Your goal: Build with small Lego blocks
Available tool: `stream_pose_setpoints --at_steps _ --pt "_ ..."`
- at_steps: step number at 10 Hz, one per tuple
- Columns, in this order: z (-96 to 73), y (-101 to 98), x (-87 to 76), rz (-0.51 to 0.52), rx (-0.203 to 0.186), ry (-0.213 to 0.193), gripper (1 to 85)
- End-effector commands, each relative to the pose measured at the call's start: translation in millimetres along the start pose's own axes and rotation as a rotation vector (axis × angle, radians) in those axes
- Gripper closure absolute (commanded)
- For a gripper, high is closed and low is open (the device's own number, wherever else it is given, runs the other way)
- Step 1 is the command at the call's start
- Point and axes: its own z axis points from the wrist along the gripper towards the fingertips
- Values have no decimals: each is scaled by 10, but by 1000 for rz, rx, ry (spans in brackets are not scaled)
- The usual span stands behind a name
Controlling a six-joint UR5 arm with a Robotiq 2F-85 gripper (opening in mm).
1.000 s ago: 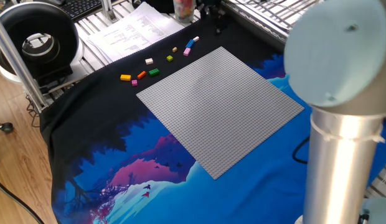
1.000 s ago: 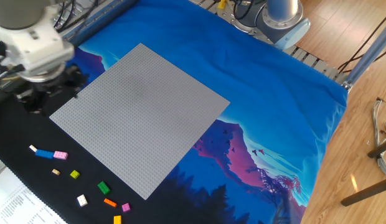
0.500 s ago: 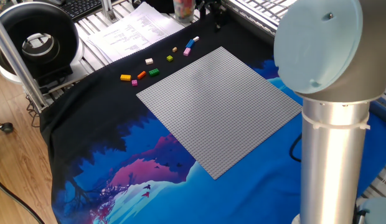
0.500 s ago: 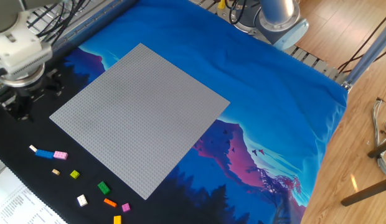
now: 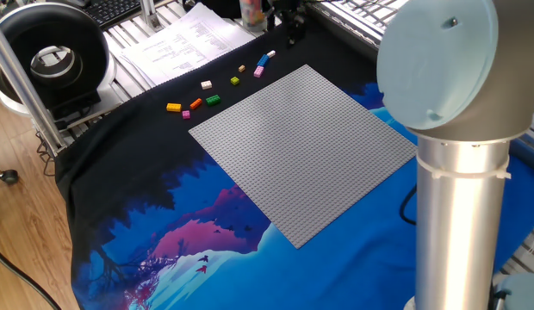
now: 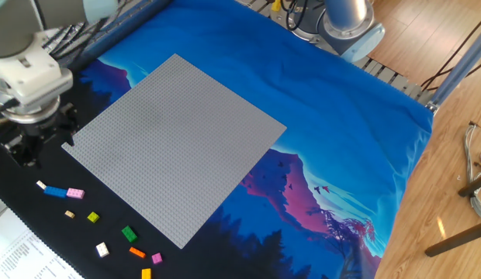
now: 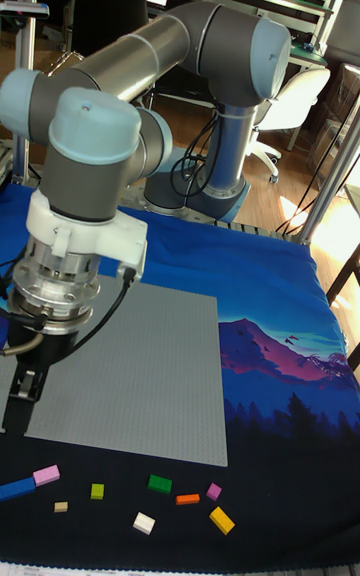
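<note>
The small Lego blocks lie loose on the black cloth beside the grey baseplate [image 6: 174, 143]. A blue block [image 6: 55, 191] touches a pink one [image 6: 75, 194], with a white one [image 6: 41, 185] at its other end. Farther along sit lime [image 6: 92, 218], green [image 6: 129, 233], orange [image 6: 136, 252] and yellow [image 6: 146, 273] blocks. The same row shows from opposite sides in the two fixed views. My gripper [image 6: 43, 143] [image 7: 22, 396] [image 5: 290, 30] hangs open and empty over the baseplate's corner, above the blue and pink pair.
Printed paper sheets [image 5: 185, 43] and a black round device [image 5: 52, 56] lie beyond the blocks. The arm's large elbow joint [image 5: 443, 60] blocks the right of one fixed view. The arm's base [image 6: 345, 23] stands at the cloth's far edge.
The gripper has travelled along the baseplate's edge toward the corner nearest the blue and pink blocks, and sits lower. The blocks have not moved.
</note>
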Motion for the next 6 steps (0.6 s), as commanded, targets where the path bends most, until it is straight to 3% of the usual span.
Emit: stream_pose_setpoints --at_steps 1,6 --pt "119 -12 -150 7 28 -27 180" --pt "321 37 -227 1 57 -37 177"
